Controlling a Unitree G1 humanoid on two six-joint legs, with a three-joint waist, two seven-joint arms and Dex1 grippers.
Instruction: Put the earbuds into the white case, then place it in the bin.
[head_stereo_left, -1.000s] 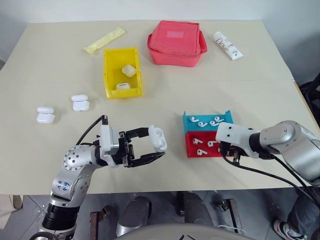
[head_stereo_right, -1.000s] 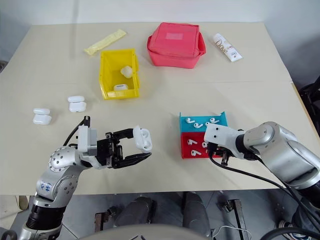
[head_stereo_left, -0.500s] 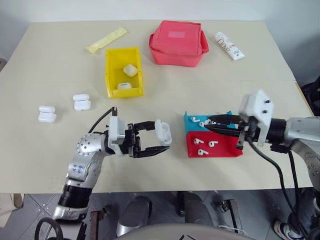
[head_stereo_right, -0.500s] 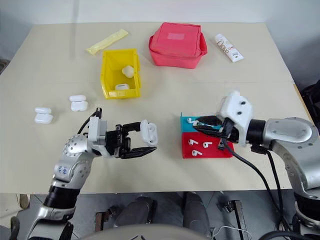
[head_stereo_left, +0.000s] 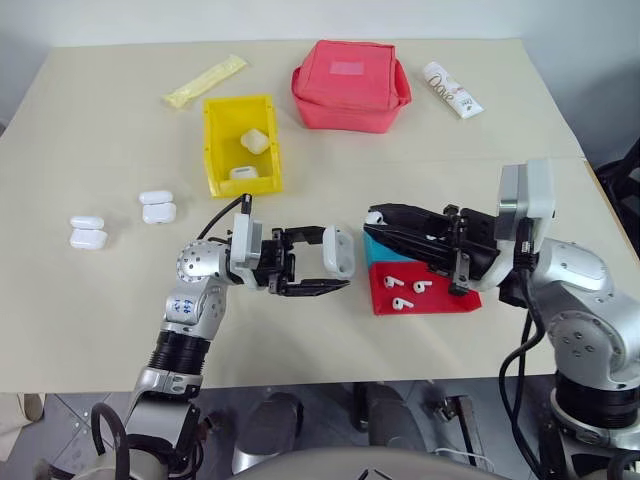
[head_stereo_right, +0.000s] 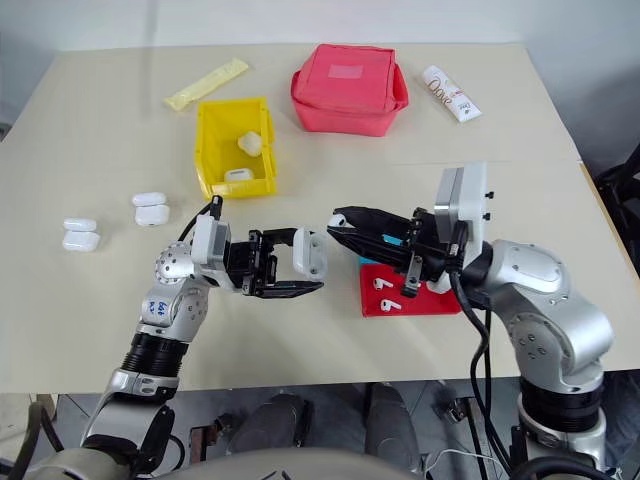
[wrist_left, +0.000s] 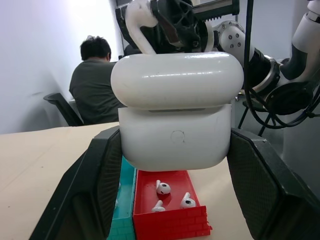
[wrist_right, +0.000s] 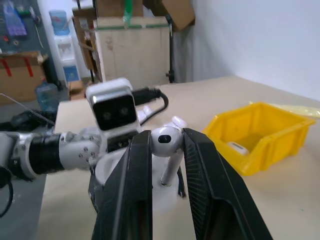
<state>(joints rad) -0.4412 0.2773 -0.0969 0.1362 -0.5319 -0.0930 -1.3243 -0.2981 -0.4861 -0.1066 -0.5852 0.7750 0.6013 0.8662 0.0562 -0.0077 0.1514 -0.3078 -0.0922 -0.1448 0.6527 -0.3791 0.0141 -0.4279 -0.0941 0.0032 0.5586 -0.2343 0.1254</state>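
Observation:
My left gripper (head_stereo_left: 339, 262) is shut on a white case (head_stereo_left: 338, 250) and holds it above the table's middle. The left wrist view shows its two halves stacked between the black fingers (wrist_left: 95, 180). My right gripper (head_stereo_left: 373, 216) is shut on one earbud (wrist_right: 166, 141), stem hanging down, and its tips are just right of the case and slightly above it. More earbuds (head_stereo_left: 401, 283) lie in the red tray (head_stereo_left: 440, 301). The yellow bin (head_stereo_left: 213, 150) stands at the back left with two white cases inside.
Two white cases (head_stereo_left: 158, 207) (head_stereo_left: 88, 232) lie on the table's left. A red pouch (head_stereo_left: 350, 85), a yellow sachet (head_stereo_left: 206, 82) and a white tube (head_stereo_left: 452, 90) sit along the back. A blue tray (head_stereo_left: 372, 250) is half hidden behind my right gripper.
My right gripper has lifted off the trays and swung left with an earbud up to the case. My left gripper has carried the case a little to the right.

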